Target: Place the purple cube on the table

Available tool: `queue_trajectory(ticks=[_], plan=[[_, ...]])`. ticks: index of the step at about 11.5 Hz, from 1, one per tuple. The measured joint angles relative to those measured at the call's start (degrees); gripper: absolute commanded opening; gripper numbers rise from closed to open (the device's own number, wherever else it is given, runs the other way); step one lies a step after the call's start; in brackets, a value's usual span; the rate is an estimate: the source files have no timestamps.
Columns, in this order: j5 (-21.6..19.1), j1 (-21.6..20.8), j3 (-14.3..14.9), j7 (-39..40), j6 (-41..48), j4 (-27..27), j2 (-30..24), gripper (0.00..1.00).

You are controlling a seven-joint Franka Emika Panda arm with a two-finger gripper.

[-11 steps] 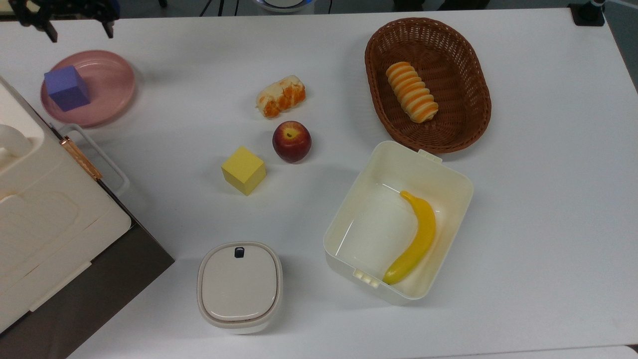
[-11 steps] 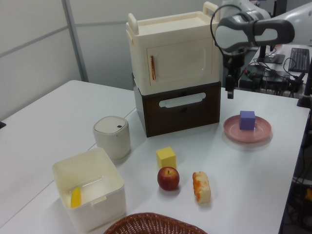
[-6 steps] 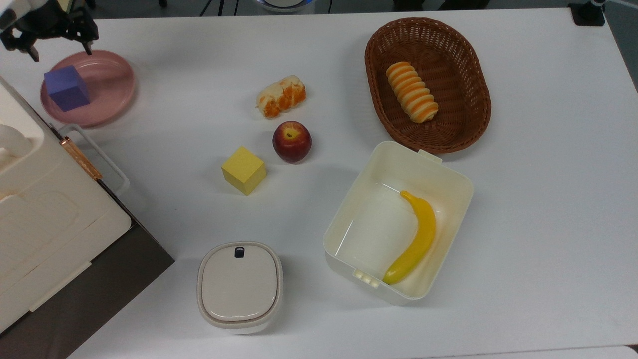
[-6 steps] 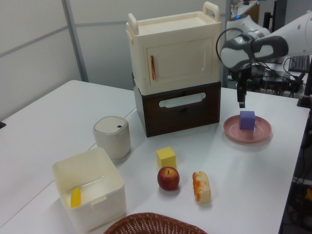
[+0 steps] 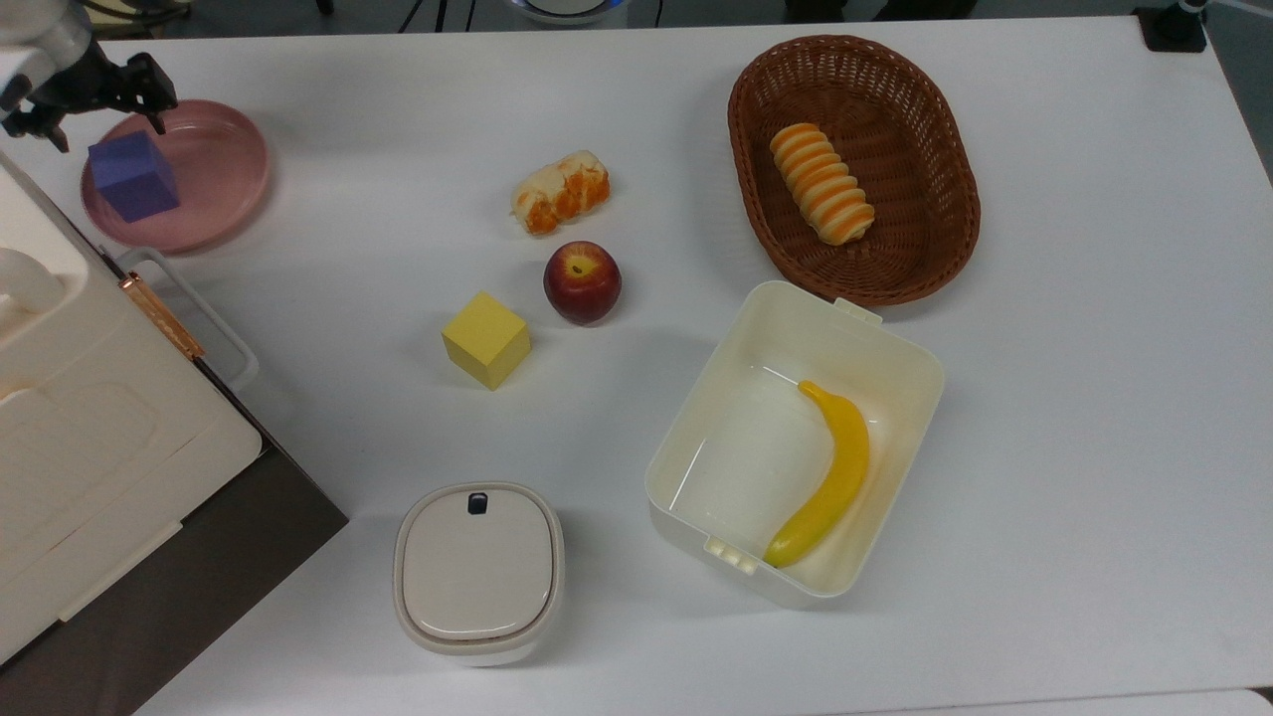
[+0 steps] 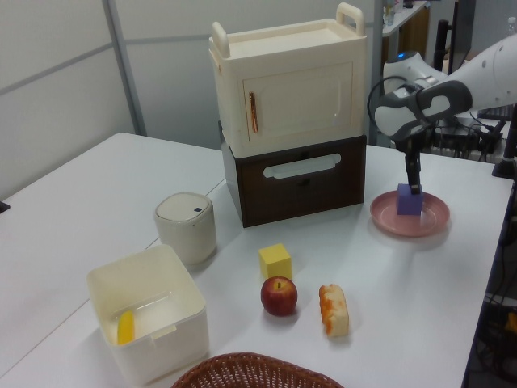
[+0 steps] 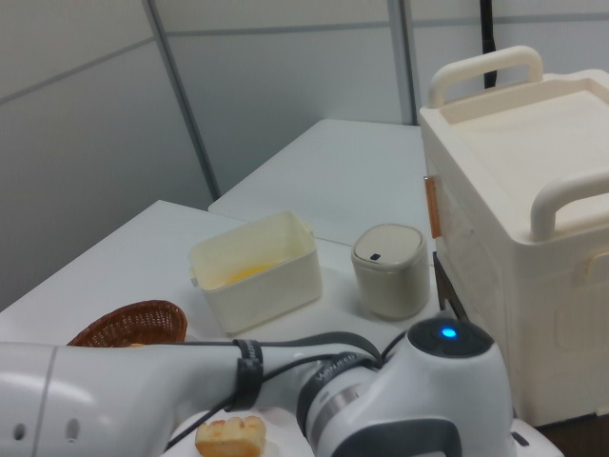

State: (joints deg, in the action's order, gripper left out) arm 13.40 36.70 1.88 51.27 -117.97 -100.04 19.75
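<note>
The purple cube [image 5: 132,176] [image 6: 409,200] rests on a round pink plate [image 5: 214,174] [image 6: 428,220] at the far left of the top view, on the white table [image 5: 1044,398]. My gripper [image 5: 97,127] [image 6: 414,184] hangs open just over the cube. In the top view its two dark fingertips [image 5: 159,121] stand wide apart on either side of the cube's far edge. In the left view a finger reaches down to the cube's top. Nothing is held. In the right view the arm's body [image 7: 400,400] takes up the foreground.
A cream and brown cabinet [image 5: 90,428] stands close beside the plate. Mid-table lie a yellow cube [image 5: 485,339], an apple [image 5: 582,281] and a bread piece [image 5: 560,191]. Further off are a wicker basket [image 5: 875,278], a white box [image 5: 741,457] with a banana [image 5: 830,477], and a lidded bin [image 5: 477,569].
The gripper has come down and moved from beside the cabinet to just above the purple cube, staying open. The cube and plate have not moved.
</note>
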Motion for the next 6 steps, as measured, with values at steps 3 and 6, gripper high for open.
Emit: queue_trajectory(ticks=[3,6], plan=[[0.00,-0.02,-0.23,-0.01,-2.90,-0.30,3.16,0.88],[-0.01,-0.02,-0.23,-0.11,-5.63,-0.92,5.13,0.46]])
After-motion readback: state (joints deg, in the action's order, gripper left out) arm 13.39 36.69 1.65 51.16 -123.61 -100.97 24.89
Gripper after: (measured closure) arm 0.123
